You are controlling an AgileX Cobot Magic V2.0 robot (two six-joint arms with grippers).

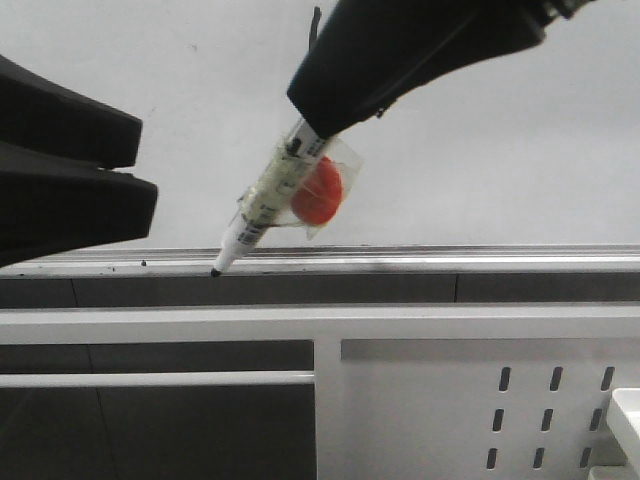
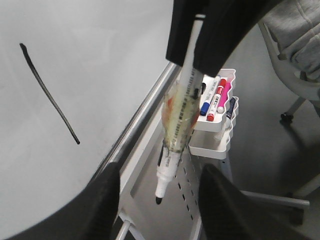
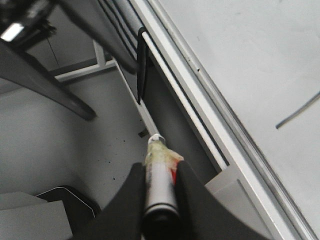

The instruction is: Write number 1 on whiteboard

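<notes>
The whiteboard point(image 1: 500, 150) fills the back, with its silver rail point(image 1: 450, 257) along the lower edge. The number 1 point(image 2: 47, 92) is a thin dark stroke on the board in the left wrist view. Its end also shows in the right wrist view point(image 3: 299, 112). My right gripper point(image 1: 310, 120) is shut on a white marker point(image 1: 262, 200) wrapped in clear tape with a red piece point(image 1: 318, 195). The marker's black tip point(image 1: 216, 272) points down at rail level, off the stroke. My left gripper point(image 1: 148, 170) is open and empty to the left of the marker.
A white perforated metal panel point(image 1: 550, 410) stands below the rail. A white holder point(image 2: 220, 135) with several coloured markers hangs on it. A grey office chair point(image 2: 295, 55) stands on the floor beyond.
</notes>
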